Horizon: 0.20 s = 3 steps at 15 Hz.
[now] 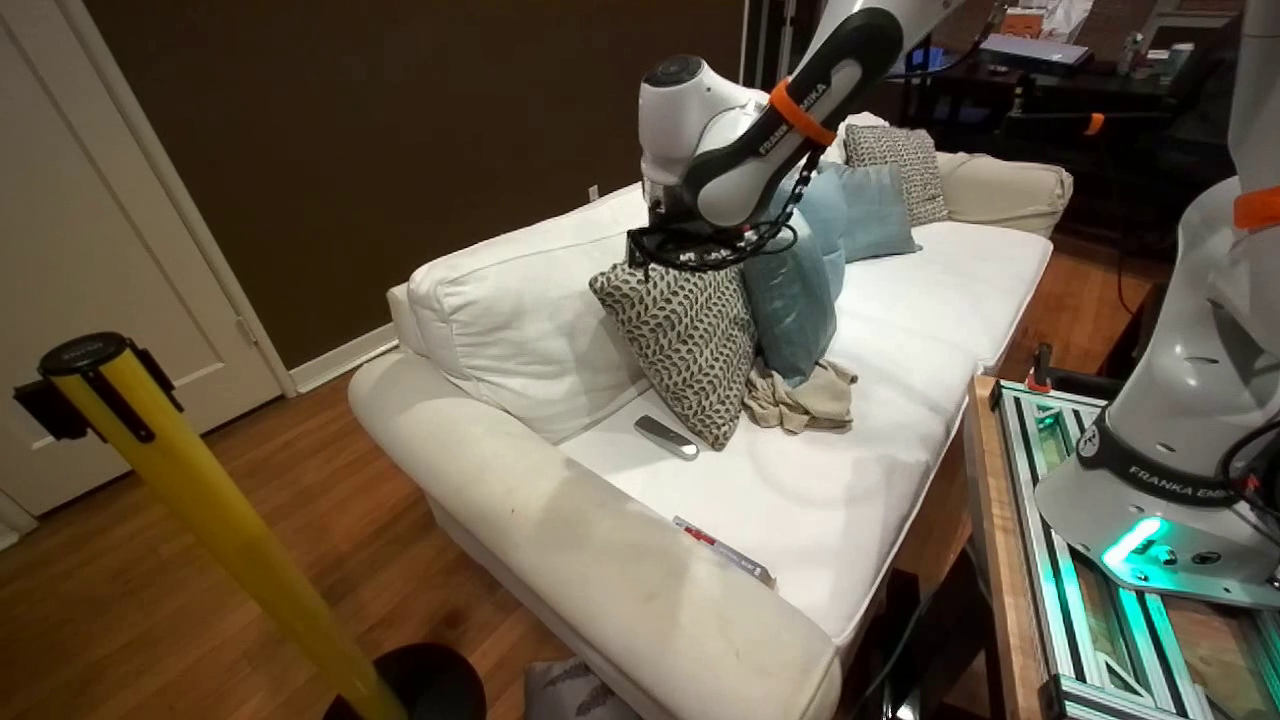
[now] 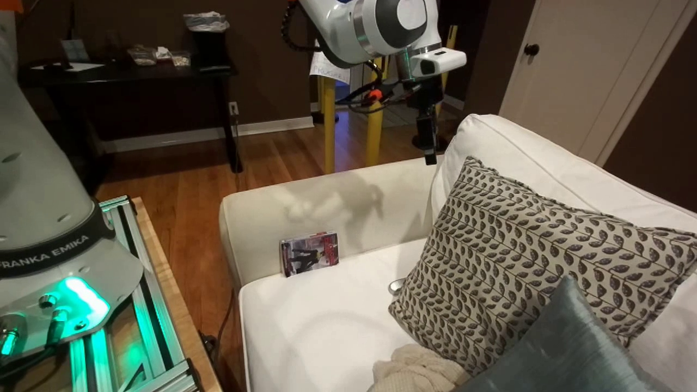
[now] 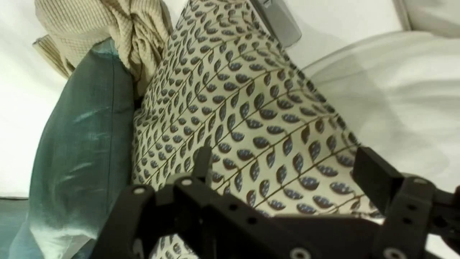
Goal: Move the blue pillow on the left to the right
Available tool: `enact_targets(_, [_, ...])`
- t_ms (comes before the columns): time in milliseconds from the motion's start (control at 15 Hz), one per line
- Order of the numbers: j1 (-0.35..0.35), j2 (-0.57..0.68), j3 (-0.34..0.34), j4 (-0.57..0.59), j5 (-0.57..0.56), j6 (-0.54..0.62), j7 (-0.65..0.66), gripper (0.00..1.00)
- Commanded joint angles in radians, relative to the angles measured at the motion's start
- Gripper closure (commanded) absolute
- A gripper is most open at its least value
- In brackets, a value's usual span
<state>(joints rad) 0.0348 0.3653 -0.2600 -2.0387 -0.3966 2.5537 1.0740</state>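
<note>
The blue pillow (image 1: 793, 300), dusty grey-blue, leans beside the patterned pillow (image 1: 690, 340) on the white sofa. Part of it shows in an exterior view at the bottom edge (image 2: 572, 348). In the wrist view the blue pillow (image 3: 82, 144) stands left of the patterned pillow (image 3: 244, 108). A brighter blue pillow (image 1: 875, 210) is farther along the sofa. My gripper (image 3: 287, 167) is open and empty, its fingers spread over the upper part of the patterned pillow. In an exterior view the gripper (image 2: 430, 155) hangs by the pillow's top corner; contact cannot be told.
A beige cloth (image 1: 805, 395) lies at the pillows' foot. A remote (image 1: 665, 437) lies by the patterned pillow. A boxed case (image 2: 309, 253) leans on the sofa arm (image 2: 326, 201). The sofa back (image 1: 540, 310) rises behind. Another patterned pillow (image 1: 895, 165) stands at the far end.
</note>
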Motion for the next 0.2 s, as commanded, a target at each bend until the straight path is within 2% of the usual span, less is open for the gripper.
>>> enact_targets(0, [0.010, 0.001, 0.006, -0.009, 0.006, -0.001, -0.007, 0.00])
enact_targets(133, [0.012, 0.003, 0.011, -0.014, 0.006, -0.001, -0.013, 0.00])
